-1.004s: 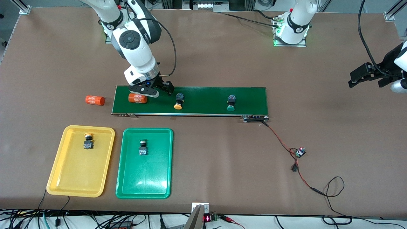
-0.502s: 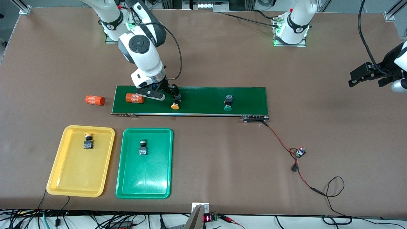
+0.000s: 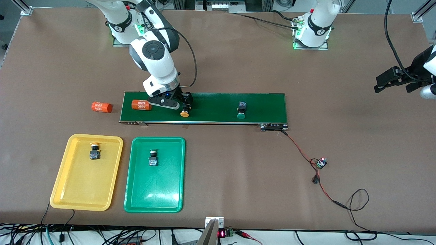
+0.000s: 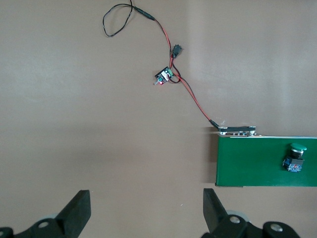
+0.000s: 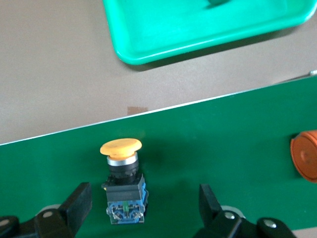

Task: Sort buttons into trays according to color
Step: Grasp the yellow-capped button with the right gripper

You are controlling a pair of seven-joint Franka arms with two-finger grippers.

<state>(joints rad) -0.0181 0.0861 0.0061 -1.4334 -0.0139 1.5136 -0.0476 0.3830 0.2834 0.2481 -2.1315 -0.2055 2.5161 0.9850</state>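
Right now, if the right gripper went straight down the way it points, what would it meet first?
Likely the yellow-capped push-button switch lying on the long dark-green belt. The right gripper hangs open over it, the body between its fingers; how far above is unclear.

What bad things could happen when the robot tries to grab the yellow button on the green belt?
The right end effector is open around the yellow button, which sits off-centre, closer to one finger. Closing might shove or tip it instead of gripping it. The orange cylinder lies on the belt right beside the right end effector, so the arm might bump it. The left end effector waits open over bare table.
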